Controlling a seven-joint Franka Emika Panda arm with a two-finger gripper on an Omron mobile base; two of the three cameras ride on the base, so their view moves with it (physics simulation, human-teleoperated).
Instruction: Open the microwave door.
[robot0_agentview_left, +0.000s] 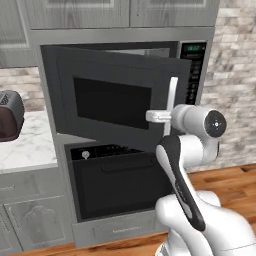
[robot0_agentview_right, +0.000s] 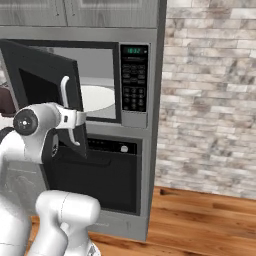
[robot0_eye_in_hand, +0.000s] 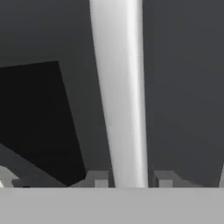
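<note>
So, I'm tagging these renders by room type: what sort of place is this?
A simulated home kitchen, most likely: a built-in dark grey microwave with its door ajar sits above a black oven, set among grey panelled cabinets, beside a white marble counter.

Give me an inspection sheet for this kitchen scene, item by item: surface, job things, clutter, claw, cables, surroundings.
Surface: marble counter left of the appliance column.
Job's things: microwave door swung partly open, hinged on its left; white bar handle upright on its free edge. Microwave cavity exposed, pale turntable inside, keypad with green display on its right.
Clutter: dark rounded appliance on the counter.
Claw: claw at the handle, one fingertip on each side of the bar; contact cannot be confirmed.
Cables: nothing seen.
Surroundings: black oven below the microwave, grey cabinets above, brick wall, wooden floor.
</note>
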